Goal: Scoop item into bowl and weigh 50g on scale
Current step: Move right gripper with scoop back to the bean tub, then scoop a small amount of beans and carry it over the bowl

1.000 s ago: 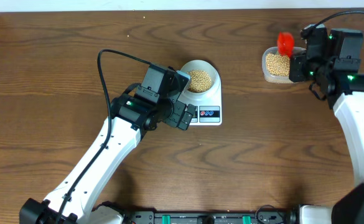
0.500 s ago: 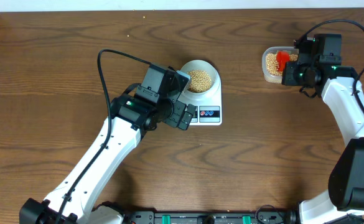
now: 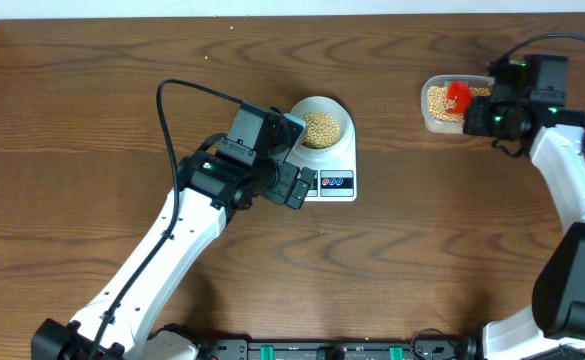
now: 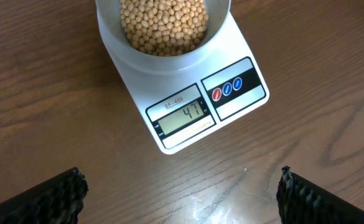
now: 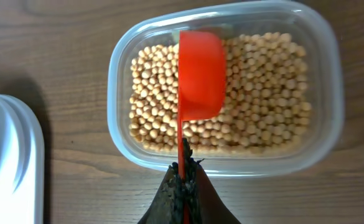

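Right end effector [image 5: 185,180], clamped shut on the red scoop [image 5: 200,74], has lowered it from above the clear tub [image 5: 331,37] onto the soybeans [image 5: 262,93] at upper right overhead. Left end effector [image 4: 182,193] stays wide open and empty beside the scale [image 4: 188,106]. I read 47, so I judge a small top-up is due. I count one bean-filled bowl [image 4: 163,62] on one scale, one tub and one scoop.

A dark brown wood-grain table [image 3: 422,250] fills the view; a pale strip [image 3: 272,7] borders its far edge.
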Tool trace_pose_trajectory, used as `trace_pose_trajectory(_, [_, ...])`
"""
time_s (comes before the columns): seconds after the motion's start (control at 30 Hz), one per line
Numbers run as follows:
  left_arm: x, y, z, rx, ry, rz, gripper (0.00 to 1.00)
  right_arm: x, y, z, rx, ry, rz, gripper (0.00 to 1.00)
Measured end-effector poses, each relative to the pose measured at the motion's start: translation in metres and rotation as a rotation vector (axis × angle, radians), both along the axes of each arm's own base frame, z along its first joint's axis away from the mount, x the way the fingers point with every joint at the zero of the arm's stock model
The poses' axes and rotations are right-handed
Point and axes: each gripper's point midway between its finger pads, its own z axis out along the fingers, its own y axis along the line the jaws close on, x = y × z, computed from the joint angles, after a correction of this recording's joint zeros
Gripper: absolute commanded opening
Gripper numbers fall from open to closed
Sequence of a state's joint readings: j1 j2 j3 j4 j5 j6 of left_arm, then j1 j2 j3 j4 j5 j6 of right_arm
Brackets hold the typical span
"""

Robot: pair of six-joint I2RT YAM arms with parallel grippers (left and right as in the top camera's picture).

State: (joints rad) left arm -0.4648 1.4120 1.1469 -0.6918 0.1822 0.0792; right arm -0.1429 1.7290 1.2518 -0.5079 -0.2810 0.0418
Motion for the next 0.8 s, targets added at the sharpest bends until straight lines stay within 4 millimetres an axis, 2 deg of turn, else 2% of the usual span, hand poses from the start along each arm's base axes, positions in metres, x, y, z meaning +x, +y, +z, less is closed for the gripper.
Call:
trace_pose_trajectory(0.13, [0.000,0.000,0.000,0.000,0.000,0.000,1.00,-0.001,-0.008,0.013,0.044,-0.033,-0.007,0.01])
trace_pose_trajectory(0.27, [0.000,0.000,0.000,0.000,0.000,0.000,1.00,-0.003,-0.007,0.025,0.106,-0.064,0.012,0.01])
trace_pose_trajectory(0.63, [0.000,0.000,0.000,0.000,0.000,0.000,0.99,-0.008,0.017,0.045,0.311,-0.116,0.138,0.01])
trace_pose_trajectory(0.8, [0.000,0.000,0.000,0.000,0.000,0.000,1.00,-0.013,0.039,0.062,0.411,-0.167,0.262,0.01])
